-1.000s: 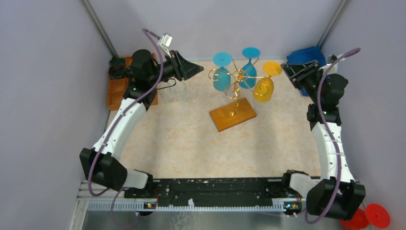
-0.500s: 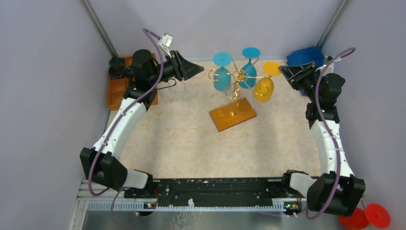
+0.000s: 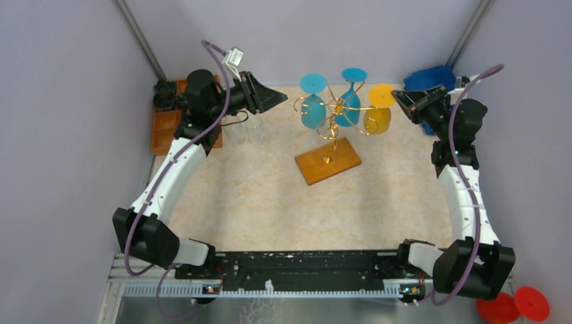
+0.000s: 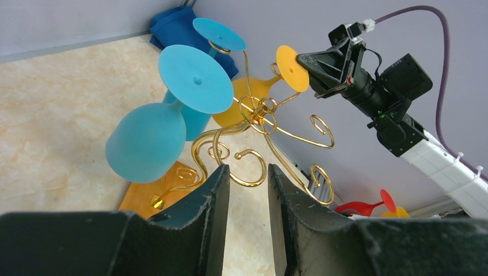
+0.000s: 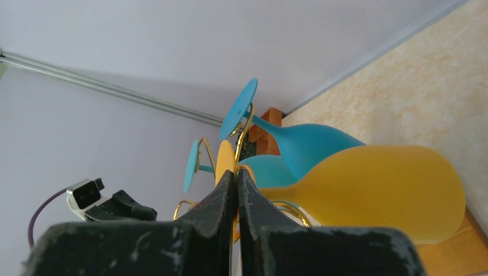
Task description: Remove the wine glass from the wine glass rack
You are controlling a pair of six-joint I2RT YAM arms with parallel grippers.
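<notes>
We log the yellow wine glass, hanging at the right of the wine glass rack on the counter, stem slanting up toward the nearer right claw, which pinches its foot edge-on; left claw spread, empty.

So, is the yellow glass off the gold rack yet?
Not yet. Done: the right gripper is shut on the round foot of the yellow wine glass. In hand: that glass hangs on the wine glass rack, not lifted free. Left: slide it off the wire arm. The left gripper is open and empty near the two blue glasses.
</notes>
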